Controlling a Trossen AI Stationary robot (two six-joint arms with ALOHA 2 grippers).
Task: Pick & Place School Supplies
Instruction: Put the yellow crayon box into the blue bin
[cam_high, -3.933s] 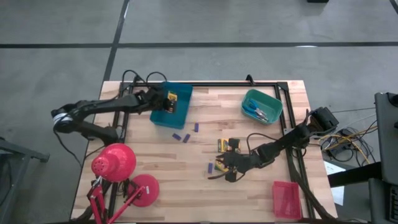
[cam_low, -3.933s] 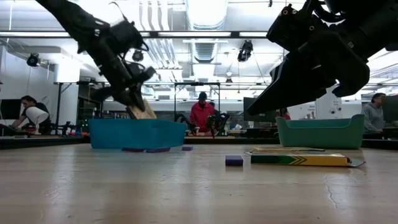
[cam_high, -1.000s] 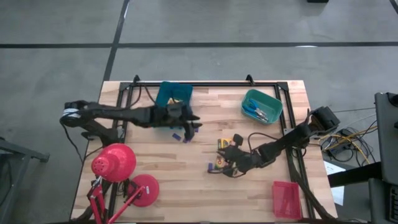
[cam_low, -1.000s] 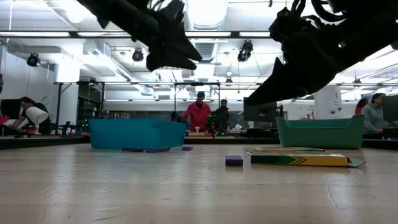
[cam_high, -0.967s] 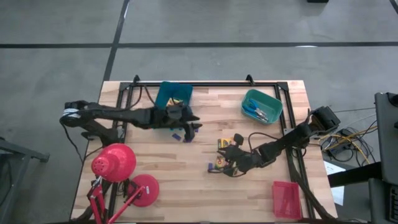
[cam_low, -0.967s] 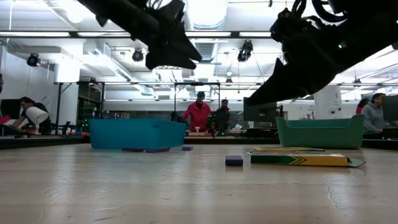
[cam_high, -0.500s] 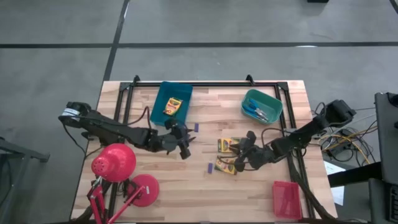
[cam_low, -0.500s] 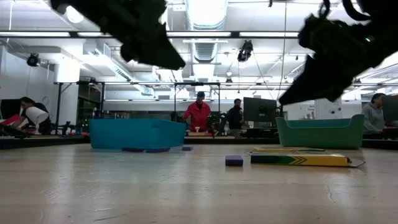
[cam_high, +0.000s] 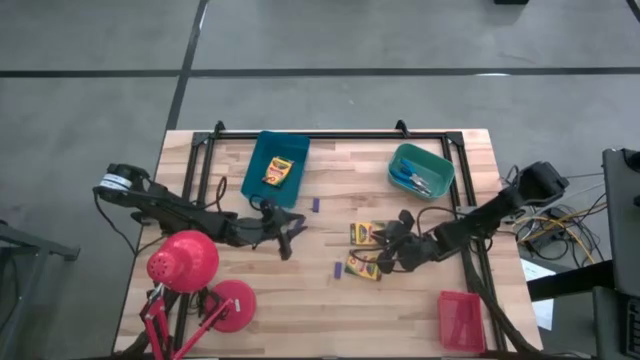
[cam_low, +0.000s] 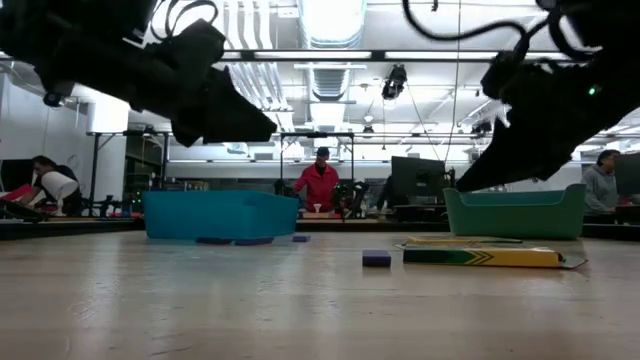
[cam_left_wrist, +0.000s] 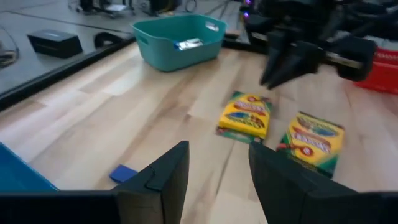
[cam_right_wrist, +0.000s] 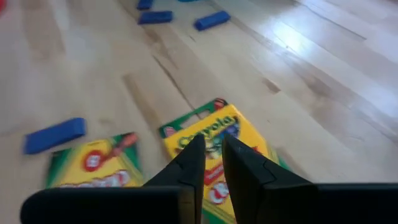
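Observation:
Two yellow crayon boxes (cam_high: 367, 233) (cam_high: 364, 266) lie flat on the table right of centre; the left wrist view shows them too (cam_left_wrist: 247, 115) (cam_left_wrist: 311, 140). A third box (cam_high: 276, 170) lies in the blue tray (cam_high: 262, 190). Scissors (cam_high: 410, 178) lie in the teal tray (cam_high: 437, 160). Purple sticks (cam_high: 315, 205) (cam_high: 337, 269) lie loose on the wood. My left gripper (cam_high: 290, 238) hovers open at table centre, holding nothing. My right gripper (cam_high: 395, 240), its fingers nearly together and holding nothing (cam_right_wrist: 211, 155), hangs over the right part of the two boxes.
A red desk lamp (cam_high: 185, 262) stands at the near left corner. A red tray (cam_high: 460, 320) sits at the near right. A black frame (cam_high: 330, 136) runs along the table's far edge. Bare wood lies between the two grippers and along the near edge.
My left gripper has left the blue tray's side, moving toward the near edge and slightly up, and now points more level. My right gripper has drawn back toward the right edge, still over the right part of the two crayon boxes, and has rolled. The boxes have stayed where they were.

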